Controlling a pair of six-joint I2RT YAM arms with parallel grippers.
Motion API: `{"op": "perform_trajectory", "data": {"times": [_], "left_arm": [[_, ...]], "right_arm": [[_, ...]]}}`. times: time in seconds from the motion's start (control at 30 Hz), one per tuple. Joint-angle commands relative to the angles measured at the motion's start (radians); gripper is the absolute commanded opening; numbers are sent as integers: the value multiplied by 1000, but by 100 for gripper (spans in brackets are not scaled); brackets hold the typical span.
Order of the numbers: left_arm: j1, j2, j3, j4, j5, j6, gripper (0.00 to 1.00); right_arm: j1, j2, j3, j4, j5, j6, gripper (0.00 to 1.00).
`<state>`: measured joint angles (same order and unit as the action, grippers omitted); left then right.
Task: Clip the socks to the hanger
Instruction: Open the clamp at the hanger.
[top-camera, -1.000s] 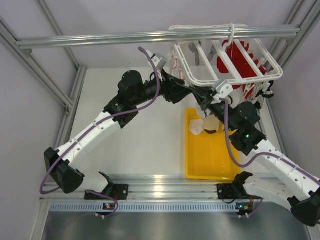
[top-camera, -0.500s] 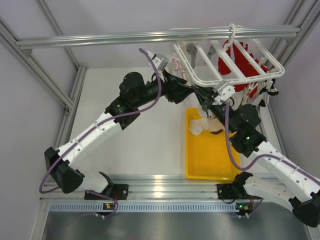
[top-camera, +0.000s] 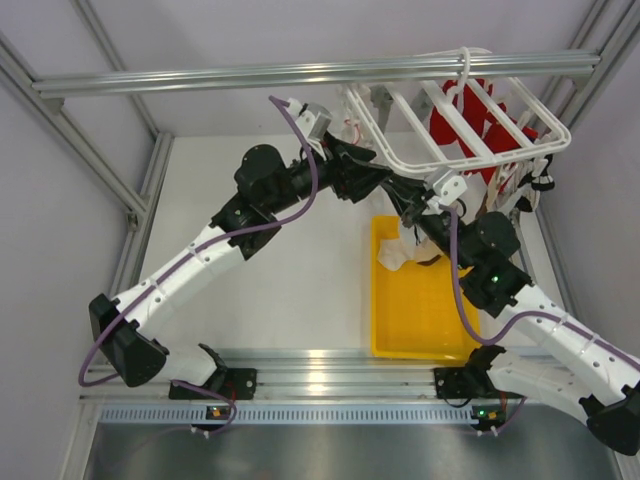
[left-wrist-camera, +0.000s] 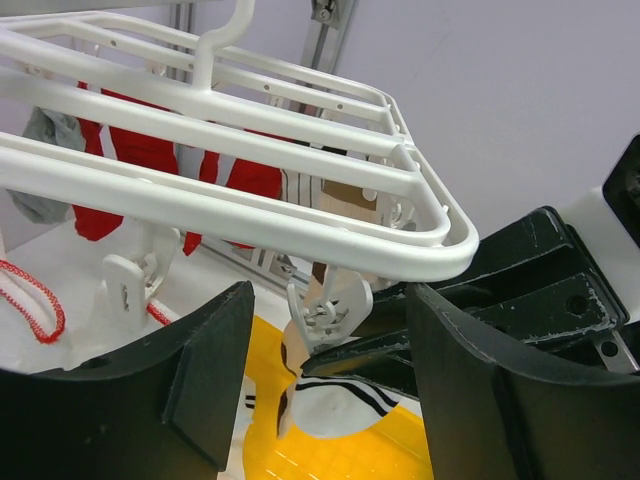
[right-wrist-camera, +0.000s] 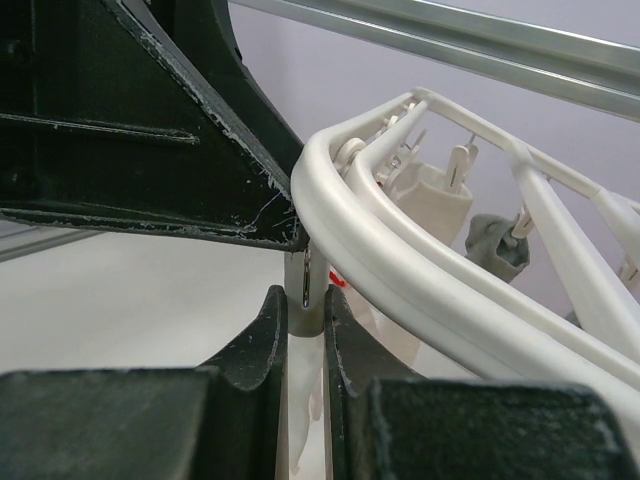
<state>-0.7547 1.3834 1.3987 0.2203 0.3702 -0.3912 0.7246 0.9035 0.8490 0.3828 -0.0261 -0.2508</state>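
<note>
The hanger is a white plastic rectangular frame with crossbars. It hangs by its top hook and sits tilted. Small white clips dangle under its rails. The striped sock, cream with dark brown stripes, shows by the near-corner clip; whether the clip pinches it is unclear. A second sock, cream with a brown block, hangs under the far rails.

Hanger: glossy smooth white plastic, clips the same. Sock: soft knit cloth, matt. Red garment: matt cloth. Tray: shiny yellow plastic (fine grid texture inside). Left gripper: matt black plastic fingers, slightly grainy. Rail: brushed metal. Tabletop: white, matt, smooth.
</note>
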Motion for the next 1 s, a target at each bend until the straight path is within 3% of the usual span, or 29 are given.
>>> {"op": "perform_trajectory", "data": {"times": [0.0,0.23,0.6,0.73,0.97], "left_arm": [[-5,-6,34,63,-53,37,66],[-17,3,37,37,-79,63,63],[-18,34,71,-12,-97,-29,61],[-18,39,80,-12,-99,-40,51],[-18,32,74,-33,-73,-55,7]], "right_arm": [[18,-8,12,10,-23,19,0],[21,-2,22,7,-11,22,0],[29,2,25,-5,6,18,0],[30,0,24,-10,6,15,0],[32,-5,18,-27,22,7,0]]}}
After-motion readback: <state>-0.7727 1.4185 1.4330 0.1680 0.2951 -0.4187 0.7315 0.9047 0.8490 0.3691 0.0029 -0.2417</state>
